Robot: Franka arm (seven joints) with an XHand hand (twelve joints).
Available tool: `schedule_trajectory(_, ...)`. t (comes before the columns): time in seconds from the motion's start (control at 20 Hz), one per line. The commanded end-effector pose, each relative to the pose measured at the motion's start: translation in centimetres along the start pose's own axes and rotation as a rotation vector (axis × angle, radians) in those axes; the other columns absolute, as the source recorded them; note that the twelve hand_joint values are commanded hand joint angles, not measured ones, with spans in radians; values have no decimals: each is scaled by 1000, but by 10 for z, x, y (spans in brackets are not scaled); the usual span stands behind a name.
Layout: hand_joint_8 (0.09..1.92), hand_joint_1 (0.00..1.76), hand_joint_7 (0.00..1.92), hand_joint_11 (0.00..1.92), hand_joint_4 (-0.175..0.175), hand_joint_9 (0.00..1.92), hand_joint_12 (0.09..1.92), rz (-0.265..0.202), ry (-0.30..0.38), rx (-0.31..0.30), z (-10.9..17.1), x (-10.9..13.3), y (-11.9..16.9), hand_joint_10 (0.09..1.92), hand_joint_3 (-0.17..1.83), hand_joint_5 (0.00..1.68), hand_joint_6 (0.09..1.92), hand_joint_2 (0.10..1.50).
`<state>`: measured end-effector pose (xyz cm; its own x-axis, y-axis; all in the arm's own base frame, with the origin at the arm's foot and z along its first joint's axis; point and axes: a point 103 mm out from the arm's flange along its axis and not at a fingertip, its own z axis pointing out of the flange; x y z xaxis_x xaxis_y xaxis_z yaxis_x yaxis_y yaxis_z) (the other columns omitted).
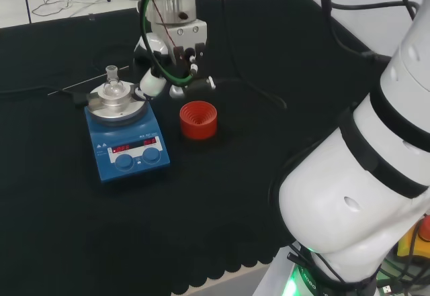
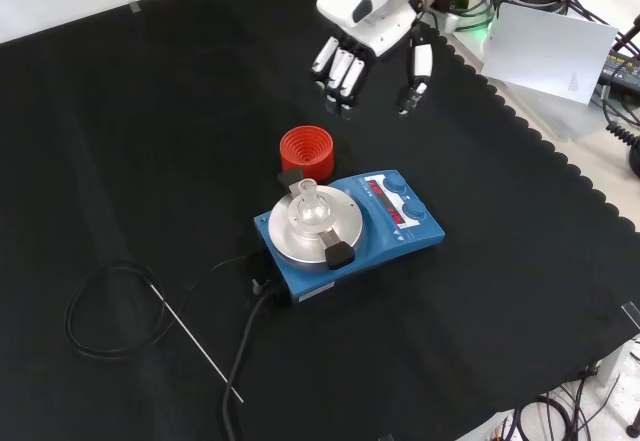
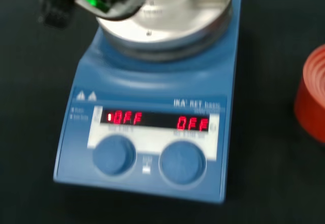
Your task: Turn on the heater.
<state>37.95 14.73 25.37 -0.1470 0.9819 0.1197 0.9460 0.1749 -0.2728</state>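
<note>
Hand (image 2: 372,36) poised above the cloth, fingers (image 2: 340,73) relaxed and slightly spread, hanging downward, clasping nothing; thumb set apart from them. Heater (image 2: 350,231) below and well apart from the fingertips in the front view, beyond the red ribbed stand (image 2: 306,152), which lies between fingertips and heater. Blue housing, round metal plate (image 1: 118,107) on top carrying a small clear glass flask (image 2: 308,204) (contents not discernible). Two round blue knobs (image 3: 114,155) (image 3: 182,162) along the sloped front panel, under a red display. Judged heavy and stiff enough to stay put under a fingertip; no need to lift or grip the body. Best contact judged to be one knob face or rim, approached from the panel side, away from the plate. Knob surfaces look smooth, possibly slippery under a hard fingertip. Flask fragile and close to the panel, so worth keeping fingers low and clear of it. Which knob governs heat cannot be told from here. Black cloth (image 2: 120,141) over the bench, flat, soft, scalloped at the edge nearest the arm's base. Black cable (image 2: 110,311) coiled on the far side of the heater from the fingers, with a thin metal rod (image 2: 195,341) beside it. Cloth bare around the panel side, ample room for descent.
</note>
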Motion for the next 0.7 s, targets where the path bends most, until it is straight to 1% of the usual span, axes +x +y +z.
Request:
schedule_trajectory(0.05, 814, 976, 772, 484, -70, 926, 1313, 1, 0, 48, 16, 4, -16, 672, 676, 565, 705, 651)
schedule_trajectory(0.15, 850, 1003, 900, 618, -79, 1059, 1265, -4, 7, 67, 23, 4, -19, 695, 701, 568, 707, 654)
schedule_trajectory(0.25, 914, 1039, 1047, 822, -102, 1197, 1153, -11, 16, 84, 29, 4, -22, 740, 713, 564, 708, 665)
schedule_trajectory(0.35, 1064, 1122, 1195, 1155, -143, 1322, 1001, -21, 14, 91, 35, 5, -25, 901, 719, 571, 715, 695)
schedule_trajectory(0.4, 1174, 1158, 1267, 1248, -152, 1370, 1015, -24, 18, 97, 38, 5, -26, 1042, 734, 585, 724, 707)
schedule_trajectory(0.45, 1270, 1183, 1317, 1296, -156, 1401, 1061, -27, 21, 107, 41, 5, -27, 1168, 751, 597, 732, 713)
schedule_trajectory(0.55, 1499, 1244, 1422, 1372, -144, 1497, 1229, -33, 29, 135, 48, 8, -30, 1426, 797, 603, 755, 735)
schedule_trajectory(0.6, 1582, 1275, 1456, 1396, -135, 1528, 1294, -39, 30, 146, 52, 10, -31, 1520, 817, 595, 771, 744)
schedule_trajectory(0.7, 1682, 1326, 1494, 1410, -117, 1558, 1377, -51, 32, 172, 58, 13, -33, 1631, 851, 562, 813, 755)
